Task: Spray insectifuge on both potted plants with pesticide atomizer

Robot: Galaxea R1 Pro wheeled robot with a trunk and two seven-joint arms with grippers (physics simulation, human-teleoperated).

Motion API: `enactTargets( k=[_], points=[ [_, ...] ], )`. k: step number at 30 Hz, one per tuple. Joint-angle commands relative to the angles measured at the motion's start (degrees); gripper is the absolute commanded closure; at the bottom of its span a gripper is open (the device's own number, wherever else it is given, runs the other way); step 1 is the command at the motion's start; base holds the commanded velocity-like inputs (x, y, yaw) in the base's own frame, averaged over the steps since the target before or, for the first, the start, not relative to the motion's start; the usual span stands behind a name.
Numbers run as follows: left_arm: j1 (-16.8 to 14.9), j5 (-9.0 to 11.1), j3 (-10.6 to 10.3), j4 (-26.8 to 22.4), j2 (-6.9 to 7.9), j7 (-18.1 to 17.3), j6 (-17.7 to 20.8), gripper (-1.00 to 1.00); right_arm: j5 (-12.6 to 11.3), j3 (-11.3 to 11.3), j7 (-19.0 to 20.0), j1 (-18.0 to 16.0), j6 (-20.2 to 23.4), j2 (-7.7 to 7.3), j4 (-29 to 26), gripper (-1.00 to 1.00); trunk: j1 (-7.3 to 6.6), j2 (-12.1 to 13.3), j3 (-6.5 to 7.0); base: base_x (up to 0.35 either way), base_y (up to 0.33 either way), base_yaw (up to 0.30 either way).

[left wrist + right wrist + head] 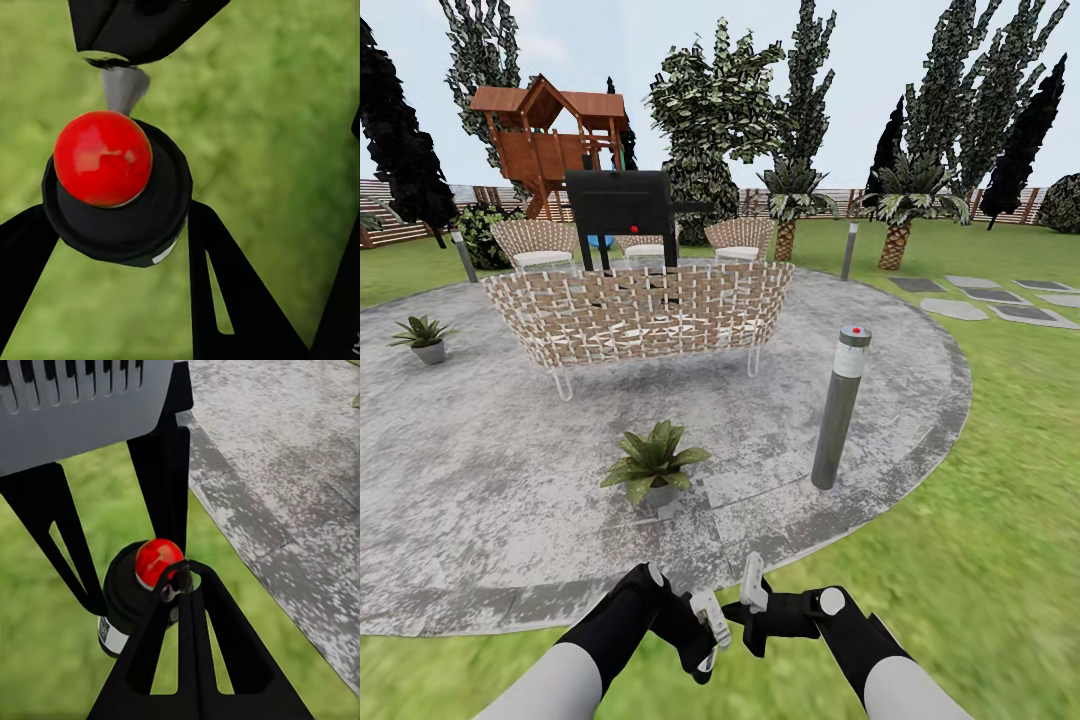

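The pesticide atomizer (103, 159) is seen from above in the left wrist view: a dark cap with a red knob and a sliver of white label. My left gripper (705, 622) is shut on it, over grass just off the patio edge. From the right wrist view the atomizer (127, 600) stands between the left fingers (161, 472). My right gripper (186, 577) is shut, its tips at the grey nozzle beside the red knob. One potted plant (655, 465) sits on the paving just ahead. The other potted plant (425, 335) is far left on the patio.
A grey bollard lamp (838, 410) stands right of the near plant. A wicker sofa (640, 315) crosses the patio's (490, 480) middle, with a black grill (622, 205) and chairs behind. Lawn and stepping stones (1000, 295) lie right.
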Motion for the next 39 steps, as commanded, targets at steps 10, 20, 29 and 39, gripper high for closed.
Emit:
enactTargets(
  k=[10, 20, 29, 39],
  points=[
    [0.55, -0.44, -0.2, 0.21, 0.0, -0.2, 0.23, 1.0, 0.46, -0.49, 0.3, -0.04, -0.22, 0.08, -0.06, 1.0, -0.01, -0.02, -0.06, 0.0, 0.0, 0.0],
    [0.6, -0.16, 0.21, 1.0, 6.23, -0.19, -4.74, 1.0, 0.55, -0.49, 0.23, -0.03, -0.2, 0.08, -0.06, 1.0, -0.01, -0.02, -0.06, 0.0, 0.0, 0.0],
    [0.67, 5.94, 2.68, 2.0, 17.82, -0.21, -8.14, 1.0, 0.61, -0.52, 0.2, -0.03, -0.2, 0.06, -0.02, -1.0, -0.01, -0.02, -0.06, 0.0, 0.0, 0.0],
    [2.44, 21.44, 3.55, 18.72, 19.27, 22.39, -20.38, 1.0, -0.31, -1.47, -9.97, 2.27, -0.65, -5.34, 3.27, -1.0, -0.01, -0.02, -0.06, 0.0, 0.0, 0.0]
  ],
)
